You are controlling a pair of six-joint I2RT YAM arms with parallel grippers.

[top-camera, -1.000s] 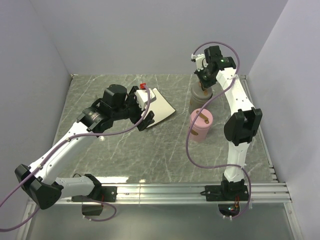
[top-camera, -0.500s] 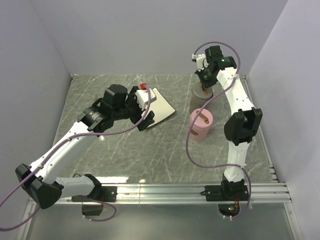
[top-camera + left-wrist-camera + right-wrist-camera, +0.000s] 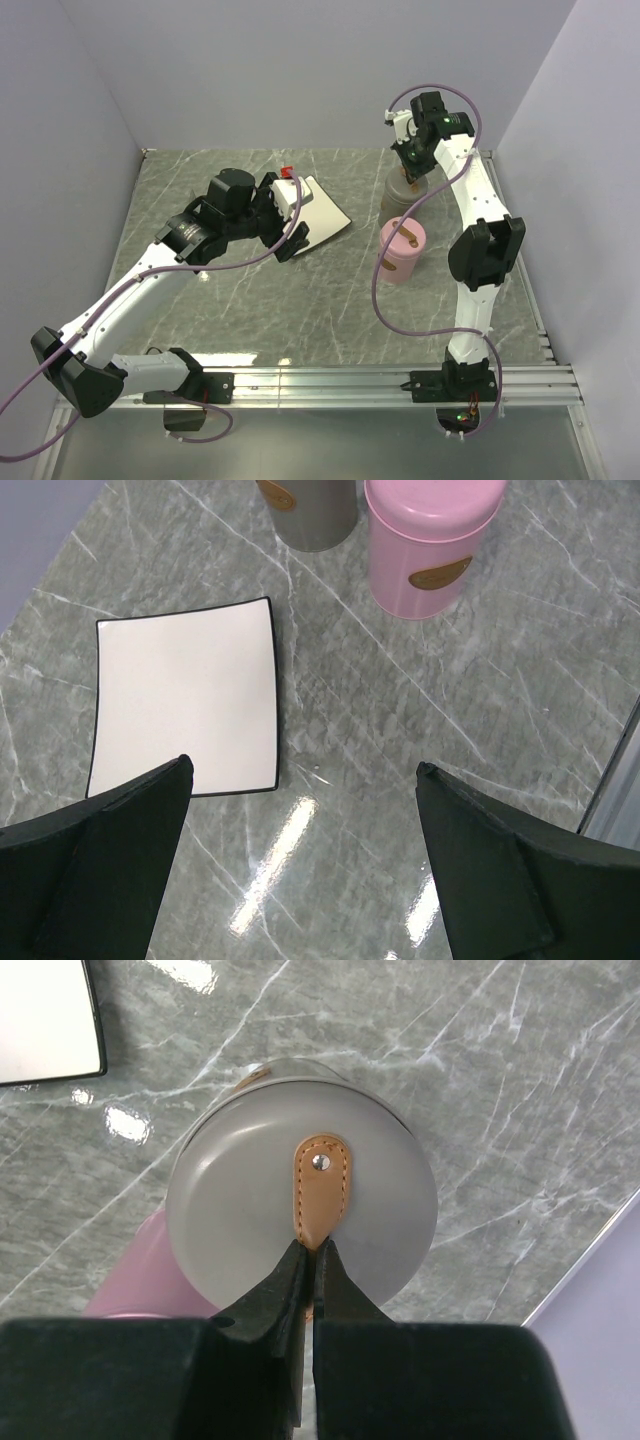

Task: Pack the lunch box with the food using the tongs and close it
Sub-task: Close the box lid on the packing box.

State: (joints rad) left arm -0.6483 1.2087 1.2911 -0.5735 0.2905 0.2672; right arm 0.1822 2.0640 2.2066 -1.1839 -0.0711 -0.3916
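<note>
A grey round lunch box [image 3: 400, 195] stands at the back right of the table, with a pink one [image 3: 402, 250] just in front of it. My right gripper [image 3: 315, 1247] is shut on the tan leather strap [image 3: 320, 1175] on top of the grey lid [image 3: 240, 1210]. Over the marble beside the white plate [image 3: 185, 695], my left gripper [image 3: 305, 765] hangs open with nothing between its fingers. The plate is bare. The food and the tongs are out of view.
The plate [image 3: 322, 215] lies at the back middle, partly under my left wrist [image 3: 285, 205]. The pink box [image 3: 430, 545] and the grey box [image 3: 310, 510] stand close together. Walls close the table at the back and both sides.
</note>
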